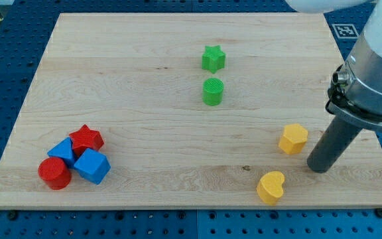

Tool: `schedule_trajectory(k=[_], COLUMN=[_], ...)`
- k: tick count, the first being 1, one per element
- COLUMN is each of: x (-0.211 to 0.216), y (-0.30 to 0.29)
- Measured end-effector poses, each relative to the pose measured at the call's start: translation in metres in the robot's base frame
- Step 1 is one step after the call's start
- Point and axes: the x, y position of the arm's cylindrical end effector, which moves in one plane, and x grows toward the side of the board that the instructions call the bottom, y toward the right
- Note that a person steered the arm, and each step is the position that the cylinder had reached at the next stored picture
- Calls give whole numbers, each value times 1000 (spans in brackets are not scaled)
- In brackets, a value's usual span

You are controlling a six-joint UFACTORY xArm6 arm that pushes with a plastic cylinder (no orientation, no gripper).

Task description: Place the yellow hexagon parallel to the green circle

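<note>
The yellow hexagon (293,139) lies on the wooden board (144,99) at the view's right. The green circle (213,91) stands near the board's middle, up and to the left of the hexagon. My tip (318,167) rests on the board just right of and slightly below the yellow hexagon, a small gap apart. A yellow heart (270,187) lies below the hexagon, left of and below my tip.
A green star (213,58) sits just above the green circle. At the view's bottom left is a cluster: a red star (86,139), a red cylinder (54,173), a blue cube (91,166) and another blue block (63,151).
</note>
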Motion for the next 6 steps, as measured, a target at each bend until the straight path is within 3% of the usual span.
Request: schedule_trajectory(k=[6], x=[-28], y=[-35])
